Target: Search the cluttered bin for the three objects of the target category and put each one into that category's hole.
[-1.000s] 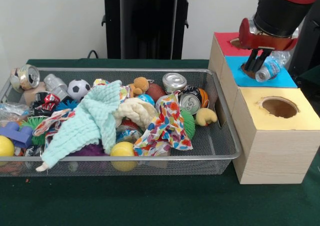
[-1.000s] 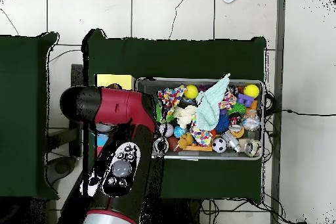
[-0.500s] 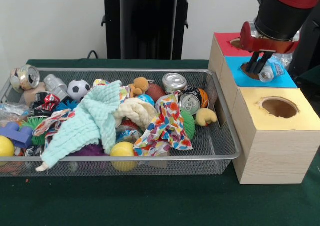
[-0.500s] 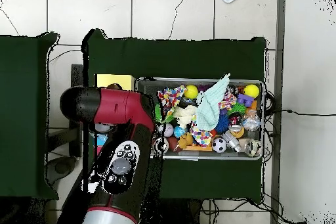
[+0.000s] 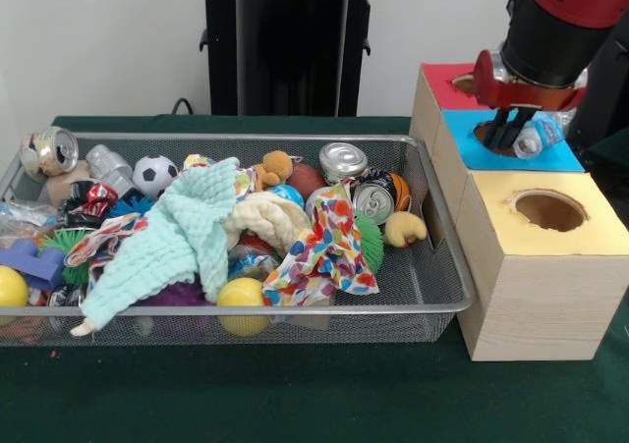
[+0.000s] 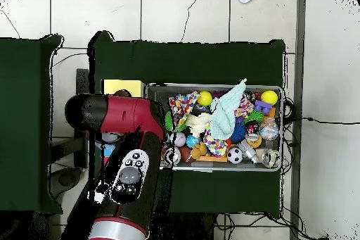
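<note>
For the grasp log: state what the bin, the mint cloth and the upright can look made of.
Bin: wire mesh, likely metal, see-through grid walls. Mint cloth: soft waffle-textured fabric, limp folds. Upright can: shiny metal, probably aluminium, reflective lid.

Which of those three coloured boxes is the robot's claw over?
The blue box, the middle one: the gripper is beside a plastic bottle at its hole.

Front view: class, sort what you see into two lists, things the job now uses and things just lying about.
In use: tool; bottle lying sideways beside the blue box's hole; blue box; bin.

Lying about: red box; yellow box; mint cloth; soccer ball; yellow ball; can.
</note>
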`<action>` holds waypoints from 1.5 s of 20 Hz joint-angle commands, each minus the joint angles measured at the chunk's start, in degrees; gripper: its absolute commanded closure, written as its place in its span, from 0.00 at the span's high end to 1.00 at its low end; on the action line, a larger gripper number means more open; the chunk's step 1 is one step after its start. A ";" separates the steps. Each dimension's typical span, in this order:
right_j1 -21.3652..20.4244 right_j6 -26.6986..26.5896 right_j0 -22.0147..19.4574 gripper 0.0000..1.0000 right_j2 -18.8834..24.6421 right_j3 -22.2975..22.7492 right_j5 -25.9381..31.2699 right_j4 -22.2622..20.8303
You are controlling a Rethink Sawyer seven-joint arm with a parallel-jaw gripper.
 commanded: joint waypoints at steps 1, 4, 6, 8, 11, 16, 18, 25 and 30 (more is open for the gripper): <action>2.92 9.64 -1.36 0.00 5.23 2.03 3.97 -1.13; 3.00 9.40 -1.27 0.00 4.80 1.51 4.86 -1.76; 2.83 9.12 -1.09 0.00 4.19 1.23 5.53 -2.47; 3.05 8.79 -0.89 0.00 3.74 0.78 6.04 -3.19; 2.53 7.54 -0.59 0.00 2.36 0.34 7.36 -5.05; -0.98 4.09 -1.06 0.00 0.85 1.73 10.26 -8.61; -0.95 3.71 -1.41 0.00 0.97 1.89 9.95 -9.71; -3.75 2.18 -2.23 0.00 1.50 1.27 13.58 -13.24; -6.10 1.95 -2.86 0.00 2.03 -0.96 19.64 -14.71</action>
